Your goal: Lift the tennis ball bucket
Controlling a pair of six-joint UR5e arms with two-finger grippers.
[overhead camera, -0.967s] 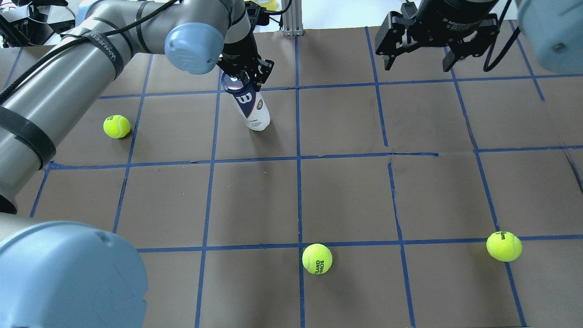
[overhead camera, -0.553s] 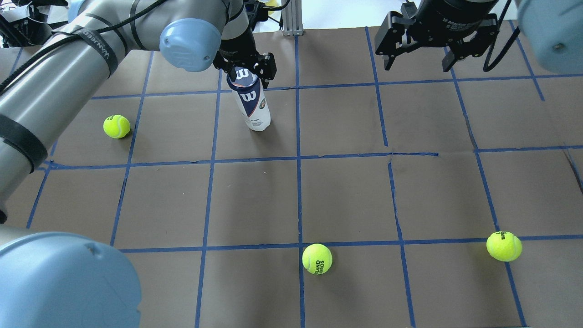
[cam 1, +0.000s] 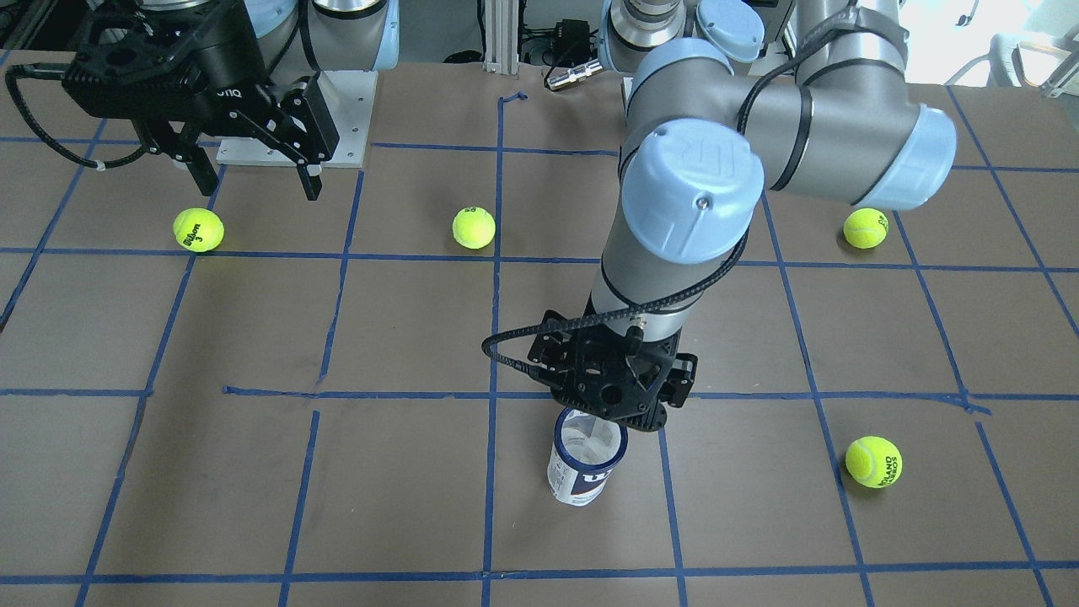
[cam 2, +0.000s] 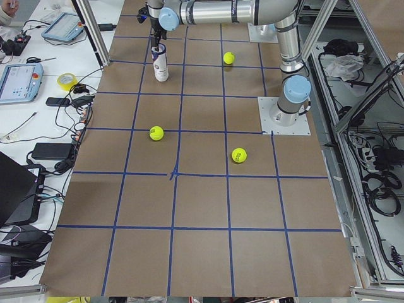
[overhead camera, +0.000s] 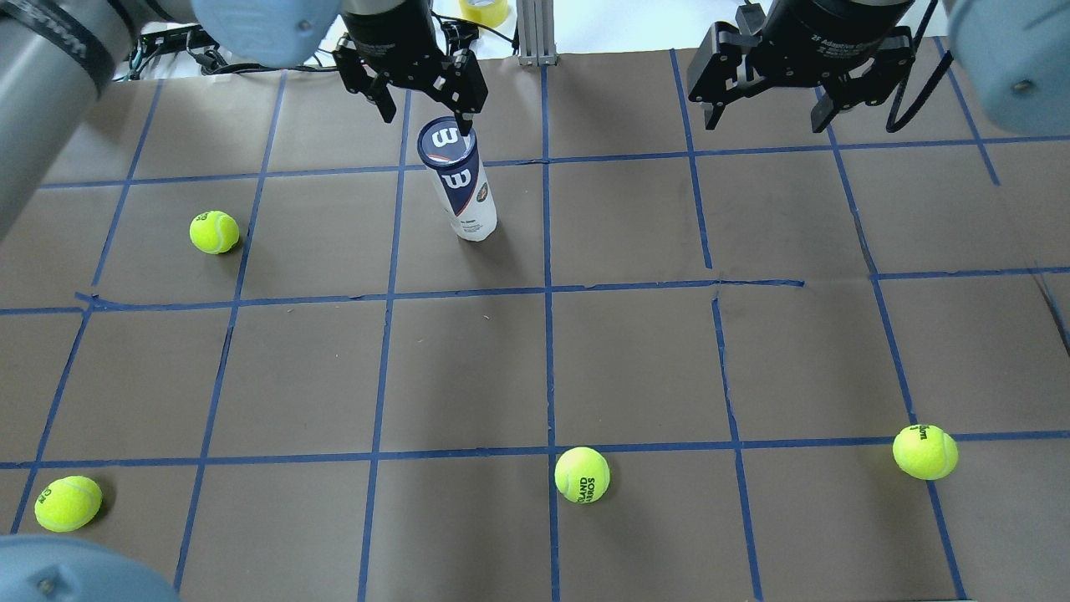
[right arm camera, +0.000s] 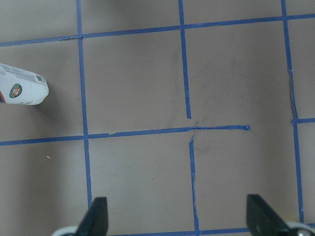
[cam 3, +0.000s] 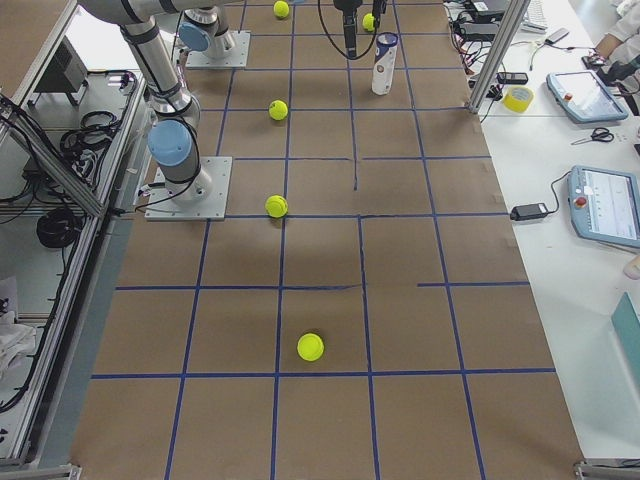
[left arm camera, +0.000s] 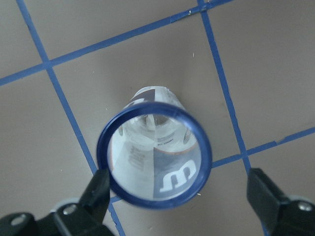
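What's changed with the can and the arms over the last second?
The left gripper let go of the tennis ball bucket, opened and lifted off its top. The bucket went from leaning to standing upright at the same spot. The right gripper, open, and the tennis balls stayed put.

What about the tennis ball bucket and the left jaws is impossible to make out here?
1. Left wrist view: whether the left gripper touches the rim of the tennis ball bucket; one jaw overlaps it.
2. Right wrist view: the bucket's upper part, cut off by the left edge.
3. Both side views: the jaws and label print, too small.
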